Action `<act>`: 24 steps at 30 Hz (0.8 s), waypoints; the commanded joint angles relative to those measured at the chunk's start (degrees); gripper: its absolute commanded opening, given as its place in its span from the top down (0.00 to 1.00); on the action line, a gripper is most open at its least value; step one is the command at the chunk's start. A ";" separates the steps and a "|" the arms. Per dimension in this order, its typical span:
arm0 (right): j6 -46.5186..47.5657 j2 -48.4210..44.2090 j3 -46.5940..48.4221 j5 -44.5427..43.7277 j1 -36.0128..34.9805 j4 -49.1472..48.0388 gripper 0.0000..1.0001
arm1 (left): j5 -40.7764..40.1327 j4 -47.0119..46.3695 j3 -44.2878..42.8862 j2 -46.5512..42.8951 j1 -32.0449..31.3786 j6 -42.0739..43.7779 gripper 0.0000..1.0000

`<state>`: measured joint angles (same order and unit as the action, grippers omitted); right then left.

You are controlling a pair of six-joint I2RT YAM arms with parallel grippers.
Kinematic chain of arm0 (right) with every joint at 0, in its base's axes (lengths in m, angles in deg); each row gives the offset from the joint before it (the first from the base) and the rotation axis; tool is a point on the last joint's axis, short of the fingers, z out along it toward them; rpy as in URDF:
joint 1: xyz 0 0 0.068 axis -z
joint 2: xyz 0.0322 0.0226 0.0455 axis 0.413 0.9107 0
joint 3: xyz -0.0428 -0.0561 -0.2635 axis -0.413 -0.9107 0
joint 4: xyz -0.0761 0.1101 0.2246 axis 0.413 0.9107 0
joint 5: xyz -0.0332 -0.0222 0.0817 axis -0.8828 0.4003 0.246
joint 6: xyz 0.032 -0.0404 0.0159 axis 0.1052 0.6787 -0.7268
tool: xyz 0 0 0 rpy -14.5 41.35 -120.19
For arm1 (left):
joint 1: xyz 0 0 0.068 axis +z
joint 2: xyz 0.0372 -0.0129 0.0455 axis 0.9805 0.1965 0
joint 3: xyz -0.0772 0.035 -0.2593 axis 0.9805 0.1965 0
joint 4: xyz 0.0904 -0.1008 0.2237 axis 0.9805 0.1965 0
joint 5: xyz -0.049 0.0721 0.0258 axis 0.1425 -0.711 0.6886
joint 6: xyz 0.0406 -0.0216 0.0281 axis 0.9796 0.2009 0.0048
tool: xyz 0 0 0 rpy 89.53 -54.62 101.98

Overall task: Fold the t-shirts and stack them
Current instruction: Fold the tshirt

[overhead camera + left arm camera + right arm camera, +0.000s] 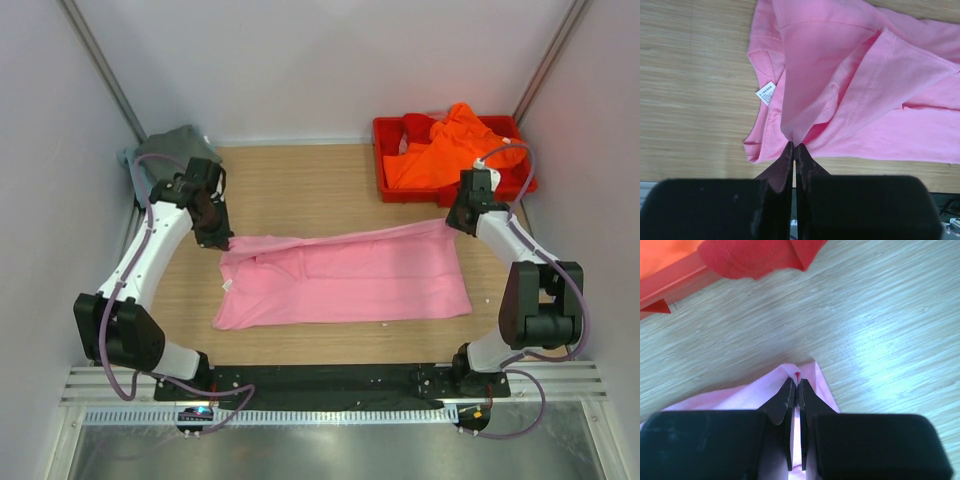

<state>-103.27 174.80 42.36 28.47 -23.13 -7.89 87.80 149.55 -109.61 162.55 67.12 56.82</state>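
wooden table [300, 180]: pink shirt [340, 285], orange shirt [450, 150] in red bin, grey shirt [175, 145], one each; left tool [796, 146], right tool [796, 382] pinching pink.

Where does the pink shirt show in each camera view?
Top external: pink shirt lies spread across the middle of the table.
Left wrist: it fills the upper right, with a fold pinched in the left gripper.
Right wrist: only a corner shows, low centre, pinched in the right gripper.
Shared landmark: the wooden table, under the shirt in all three.
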 commanded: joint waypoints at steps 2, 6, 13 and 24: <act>-1.14 -4.20 -1.60 -1.29 0.33 0.46 0.99 | -1.16 1.28 1.59 -3.71 0.13 0.51 1.00; -1.40 -5.69 -3.01 -1.73 0.33 1.26 0.99 | -1.60 2.15 2.47 -5.56 0.13 0.43 1.00; -2.72 -7.45 -6.09 -2.17 0.33 2.05 0.99 | -1.25 3.30 6.42 -9.52 0.21 -0.27 1.00; -7.54 -8.07 -8.20 -7.79 0.94 7.58 0.46 | 1.38 5.14 13.45 -17.34 0.13 -2.29 0.85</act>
<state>-108.14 169.29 34.66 25.06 -23.02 -2.29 88.15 152.74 -97.11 148.58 67.12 55.53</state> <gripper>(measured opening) 0.410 0.078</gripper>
